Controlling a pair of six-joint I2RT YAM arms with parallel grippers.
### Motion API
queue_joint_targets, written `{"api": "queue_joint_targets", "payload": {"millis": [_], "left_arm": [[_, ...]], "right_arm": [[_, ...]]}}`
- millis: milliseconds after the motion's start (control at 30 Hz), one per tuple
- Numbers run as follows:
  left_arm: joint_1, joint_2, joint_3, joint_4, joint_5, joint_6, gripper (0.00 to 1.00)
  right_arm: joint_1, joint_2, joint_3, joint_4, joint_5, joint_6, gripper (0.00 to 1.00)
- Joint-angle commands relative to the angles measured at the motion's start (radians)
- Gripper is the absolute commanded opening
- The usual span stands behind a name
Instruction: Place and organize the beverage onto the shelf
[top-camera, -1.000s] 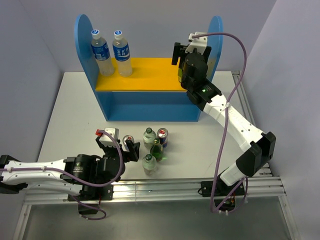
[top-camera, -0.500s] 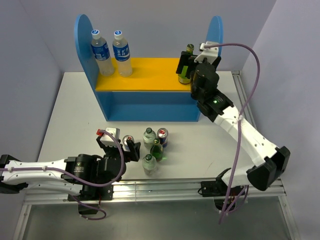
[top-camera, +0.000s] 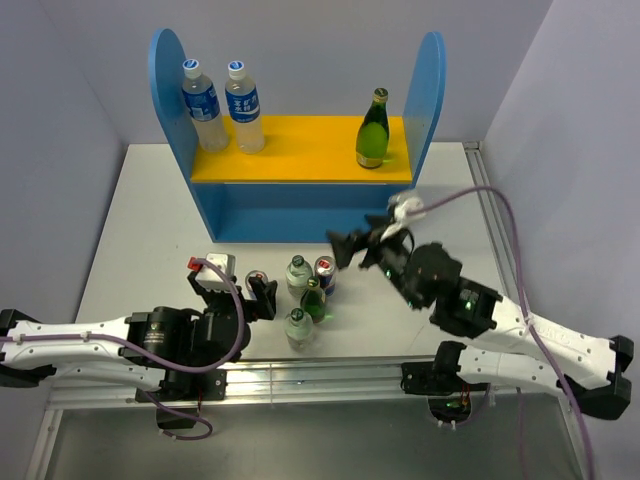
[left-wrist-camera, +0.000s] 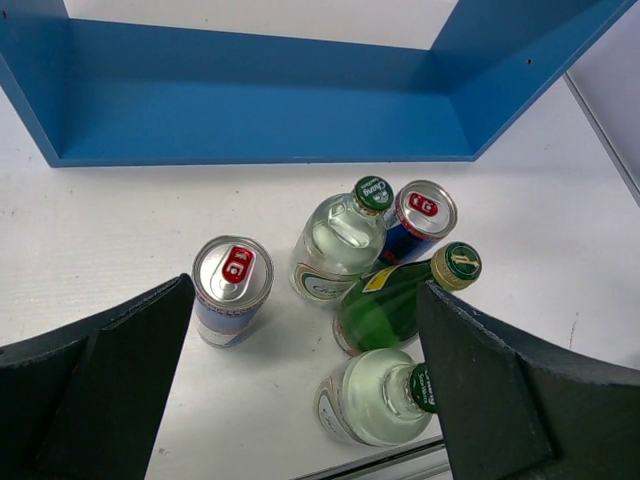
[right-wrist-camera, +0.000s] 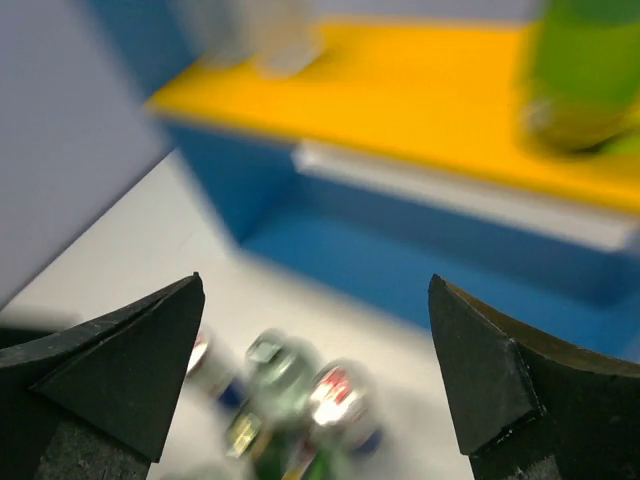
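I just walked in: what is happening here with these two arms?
Two robot arms are stocking a blue shelf with drinks. Two water bottles and one green bottle stand on its yellow upper board. Two cans and three bottles wait on the table. The left gripper is open near them; the right gripper hangs open above the table, holding nothing.

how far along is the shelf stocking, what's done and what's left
Done: two clear blue-labelled water bottles and a green glass bottle stand on the blue shelf's yellow upper board. In hand: nothing; the left claw and right claw are both open, the left framing the cluster on the white table. To do: two silver-topped cans, two clear green-capped bottles and a dark green bottle.
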Motion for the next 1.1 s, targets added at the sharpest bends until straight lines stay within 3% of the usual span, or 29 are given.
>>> {"api": "queue_joint_targets", "payload": {"millis": [0,133,233,833,900,1067], "left_arm": [[-0.004,-0.018,0.03,0.01,-0.046,0.009,0.99],[-0.004,-0.042,0.021,0.078,-0.044,0.058,0.99],[-0.004,-0.056,0.01,0.11,-0.034,0.101,0.99],[-0.005,-0.025,0.005,0.078,-0.021,0.053,0.99],[-0.004,-0.03,0.004,0.072,-0.023,0.049,0.99],[-0.004,-0.041,-0.012,0.066,-0.02,0.03,0.99]], "right_arm": [[0.186,-0.044,-0.112,0.0,0.067,0.097,1.0],[0.368,-0.011,-0.225,0.013,0.163,0.224,1.0],[0.391,0.06,-0.245,0.044,0.16,0.26,1.0],[0.371,0.339,-0.256,0.247,0.274,0.24,0.98],[0.369,0.354,-0.258,0.257,0.294,0.243,0.94],[0.359,0.385,-0.255,0.245,0.341,0.266,0.72]]}}
